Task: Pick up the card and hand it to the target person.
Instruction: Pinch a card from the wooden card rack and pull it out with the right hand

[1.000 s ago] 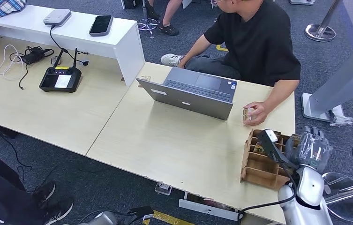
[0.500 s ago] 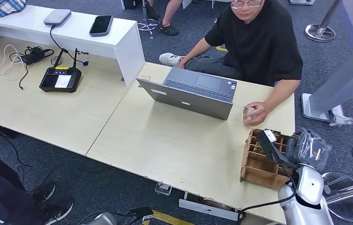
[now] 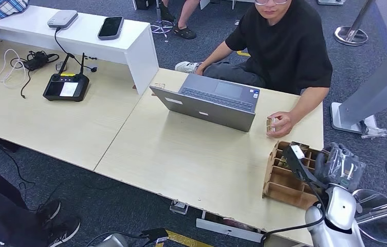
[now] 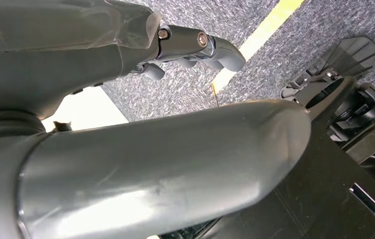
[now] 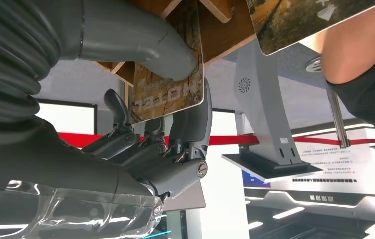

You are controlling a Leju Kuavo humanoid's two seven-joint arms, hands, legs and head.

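In the right wrist view a brown card [image 5: 168,74] printed HOTEL stands in a slot of the cardboard holder [image 5: 220,20]. My right hand [image 5: 165,144] pinches it, thumb on one face and dark fingers behind the other. From the head view my right hand [image 3: 341,167] is at the right end of the holder [image 3: 283,182], near the table's right front corner. The person [image 3: 283,46] in black sits across the table, one hand [image 3: 279,123] resting just beyond the holder with a small object in it. My left hand [image 4: 125,164] hangs over carpet and holds nothing.
A grey laptop [image 3: 212,100] stands open in front of the person. Another card [image 5: 300,20] sits further along in the holder. A black controller [image 3: 67,86] and cables lie on the left table, beside a white shelf [image 3: 78,31]. A grey gate post [image 3: 381,87] stands at the right.
My right hand has shifted slightly nearer at the end of the holder. The person has straightened up a little; their hand by the holder has stayed put.
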